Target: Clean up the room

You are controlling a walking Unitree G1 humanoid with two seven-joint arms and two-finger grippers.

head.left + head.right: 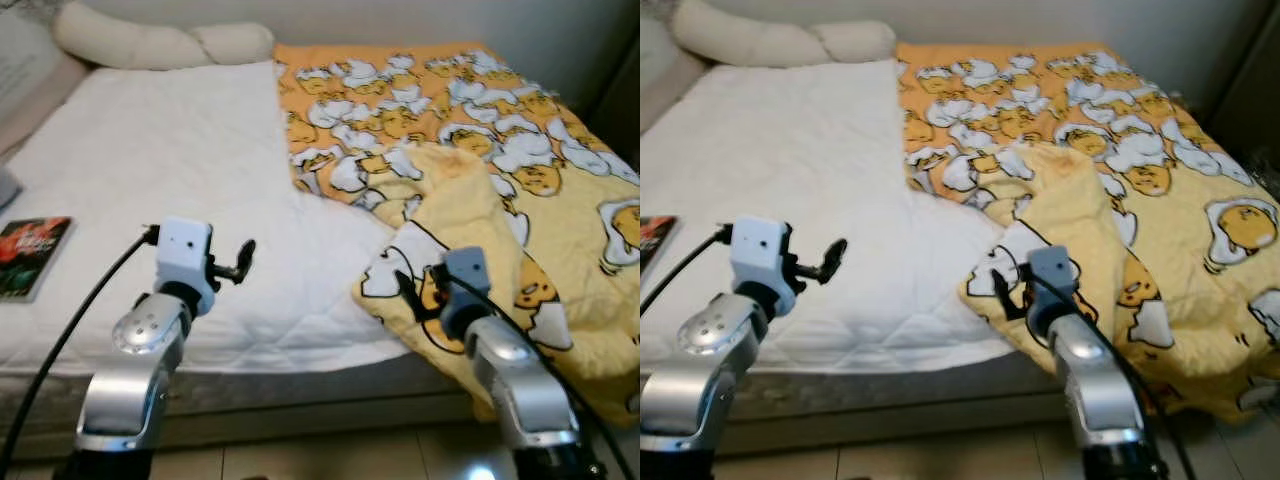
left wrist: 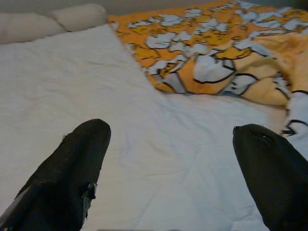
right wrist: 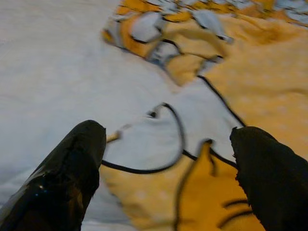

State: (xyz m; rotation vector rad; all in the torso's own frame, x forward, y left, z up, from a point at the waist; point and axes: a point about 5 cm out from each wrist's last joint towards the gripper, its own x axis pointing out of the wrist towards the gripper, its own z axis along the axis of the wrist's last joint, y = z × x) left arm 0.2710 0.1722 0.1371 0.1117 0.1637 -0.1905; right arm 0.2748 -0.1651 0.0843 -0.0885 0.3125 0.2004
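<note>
Both silver arms are raised in front of a bed covered by a white quilted mattress pad (image 1: 180, 160). The left gripper (image 2: 168, 159) is held over the bare white pad near the bed's front edge, its two black fingers (image 2: 72, 168) spread wide with nothing between them. The right gripper (image 3: 166, 163) is held well above the folded-over near corner of an orange and yellow blanket printed with white egg cartoons (image 1: 470, 130), its fingers (image 3: 269, 178) likewise spread wide and empty.

The blanket is cut off at the right edge and hangs over the bed's front. It covers the bed's right half, its long axis running from the front edge back to the wall.

Cream pillows (image 1: 150, 42) lie at the back. A dark book with a red cover picture (image 1: 32, 255) lies flat near the left edge, partly cut off in the right eye view.
</note>
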